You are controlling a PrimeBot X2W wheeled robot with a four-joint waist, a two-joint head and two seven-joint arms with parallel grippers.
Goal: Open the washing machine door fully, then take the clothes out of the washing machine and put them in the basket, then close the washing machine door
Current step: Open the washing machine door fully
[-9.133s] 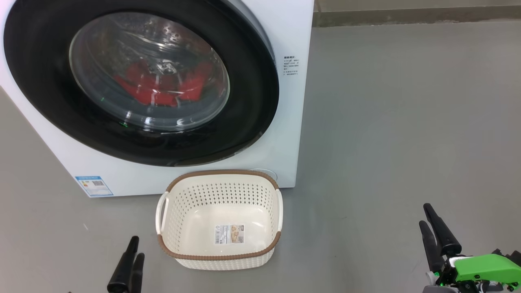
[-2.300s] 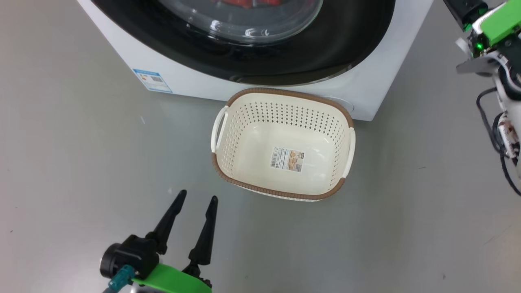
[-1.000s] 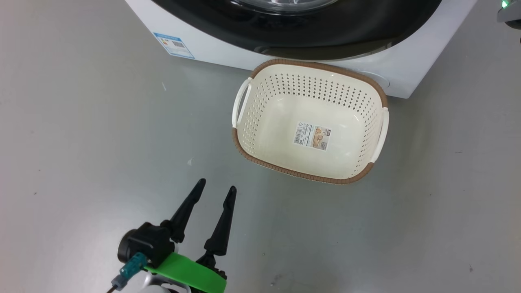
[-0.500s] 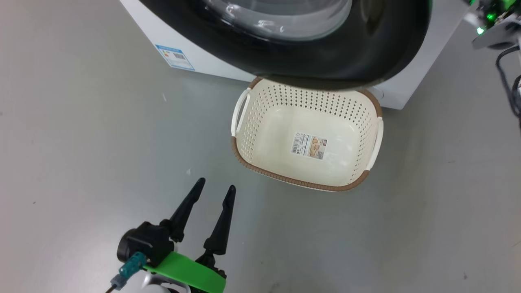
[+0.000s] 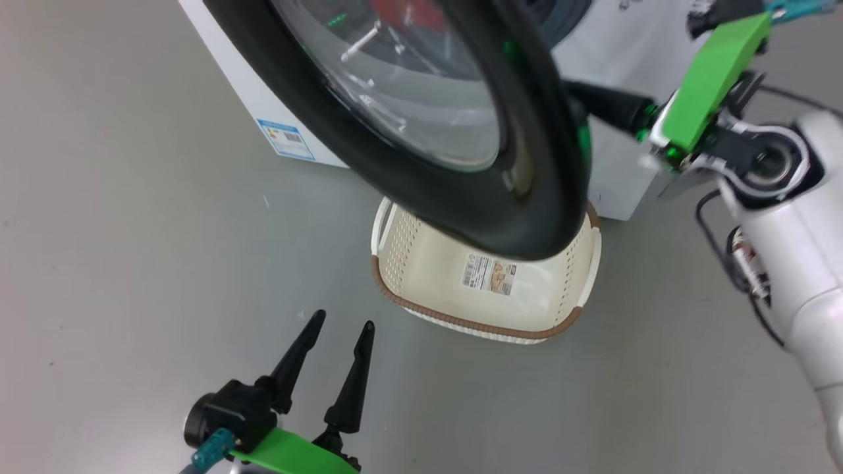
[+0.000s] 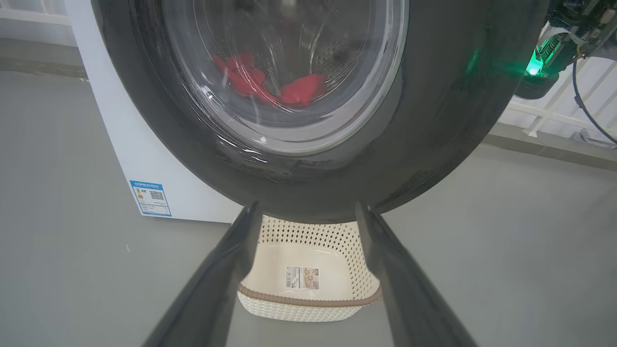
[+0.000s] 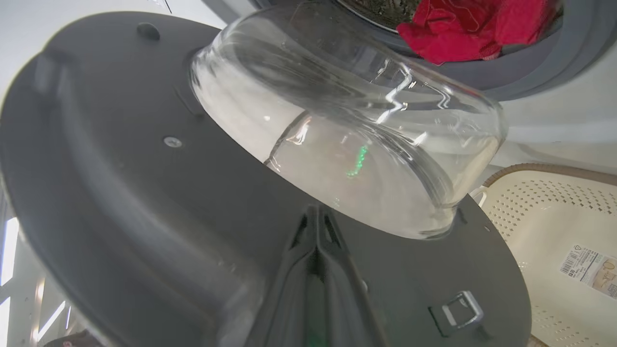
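Containers first. basket [image 5: 421,263] sits on the grey floor [image 5: 132,263], tight against the front of the washing machine [image 6: 144,144]. Inside it I see just the sticker [image 5: 489,274] on its bottom. Its far part is hidden under the washing machine door [image 5: 461,210].

Drum: the clothes [image 7: 462,29] are in it, a red heap right behind the grey seal [image 7: 530,62]. They also show through the door glass in my left wrist view.

Door stands part open, not fully. It hangs over the basket, glass bowl [image 7: 347,135] facing the drum.

right gripper [image 7: 315,217]: fingers pressed together, nothing between them. Tips are at the door's dark inner face, just below the glass bowl, with the metal latch [image 7: 458,308] off to one side. Looks like contact, but I can't confirm it. In the head view those fingers reach in behind the door's edge.

left gripper [image 5: 344,319]: fingers spread wide, nothing held. It is high over the floor, near the basket's front left corner and touching nothing. Along its fingers I see the basket between them.
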